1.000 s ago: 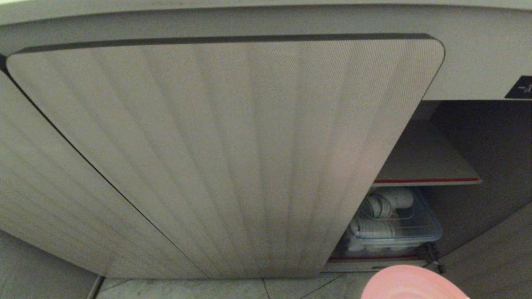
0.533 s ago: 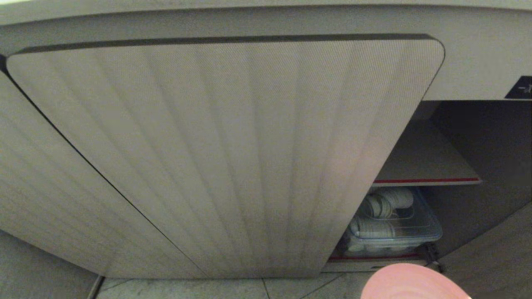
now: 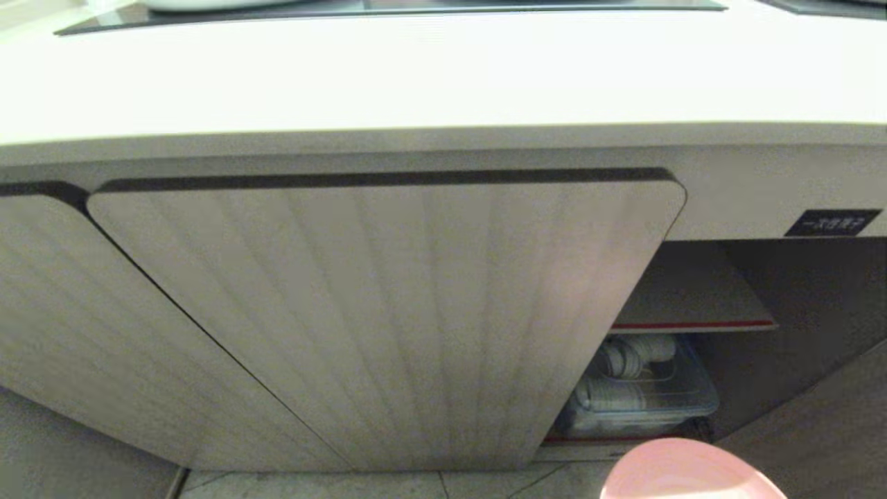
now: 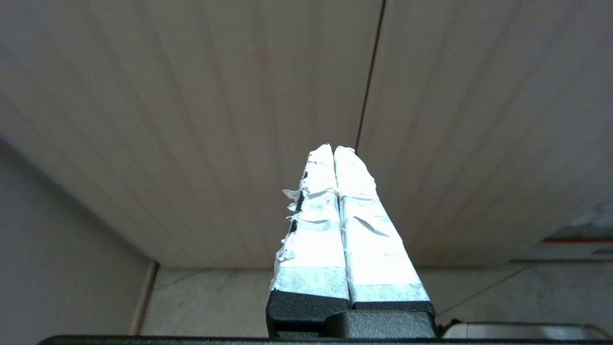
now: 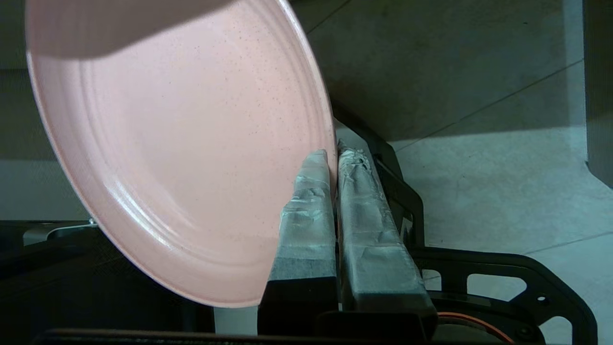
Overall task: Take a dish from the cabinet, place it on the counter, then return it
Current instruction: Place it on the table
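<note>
Counting what's showing: one round pink speckled plate (image 5: 182, 143), rim pinched by the two taped fingers (image 5: 306, 201) of the right gripper (image 5: 334, 154). Two more taped fingers (image 4: 316, 211) showing on the left gripper (image 4: 334, 148), pressed together, holding nothing. Two beige fluted cabinet doors (image 3: 388, 312) showing shut. One red-edged inner shelf (image 3: 693, 305). One clear plastic bin (image 3: 644, 395) sitting below it. One small black label (image 3: 831, 223). One cream bench (image 3: 443, 76).

view: head camera raised | counter (image 3: 443, 76) top now visible | cabinet (image 3: 388, 312) lower in frame
</note>
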Controlling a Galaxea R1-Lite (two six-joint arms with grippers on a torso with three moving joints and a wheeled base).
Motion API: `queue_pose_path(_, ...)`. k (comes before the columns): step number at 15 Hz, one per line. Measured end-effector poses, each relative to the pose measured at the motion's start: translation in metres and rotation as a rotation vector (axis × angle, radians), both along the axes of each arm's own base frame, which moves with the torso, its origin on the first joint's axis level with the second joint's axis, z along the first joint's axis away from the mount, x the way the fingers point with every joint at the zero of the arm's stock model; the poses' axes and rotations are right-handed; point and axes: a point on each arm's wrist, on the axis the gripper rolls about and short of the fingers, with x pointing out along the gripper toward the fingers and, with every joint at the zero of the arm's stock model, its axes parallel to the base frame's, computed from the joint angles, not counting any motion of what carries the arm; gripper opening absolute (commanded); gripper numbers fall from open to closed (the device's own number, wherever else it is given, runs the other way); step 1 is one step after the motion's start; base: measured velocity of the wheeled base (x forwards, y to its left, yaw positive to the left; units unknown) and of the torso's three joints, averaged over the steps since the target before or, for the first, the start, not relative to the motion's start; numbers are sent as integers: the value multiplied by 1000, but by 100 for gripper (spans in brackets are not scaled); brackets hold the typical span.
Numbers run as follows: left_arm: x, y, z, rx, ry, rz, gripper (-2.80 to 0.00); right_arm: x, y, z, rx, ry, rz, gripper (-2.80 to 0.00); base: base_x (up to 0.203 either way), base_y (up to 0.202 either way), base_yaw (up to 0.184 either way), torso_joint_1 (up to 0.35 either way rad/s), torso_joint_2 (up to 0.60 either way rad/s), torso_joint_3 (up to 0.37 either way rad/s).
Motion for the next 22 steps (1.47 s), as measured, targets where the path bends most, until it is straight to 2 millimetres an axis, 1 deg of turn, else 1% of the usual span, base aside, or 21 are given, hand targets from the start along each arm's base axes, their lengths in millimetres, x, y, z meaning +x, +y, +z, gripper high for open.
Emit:
queue_pose_path(10,0,0,0,0,1,0,-280,1,0,3,13,-7,12,-280,0,0,0,198,-487,-281)
queue_pose_path(22,0,0,0,0,0,0,-280,3,0,5,11,-17,13,-280,0,0,0,249,-539,-292)
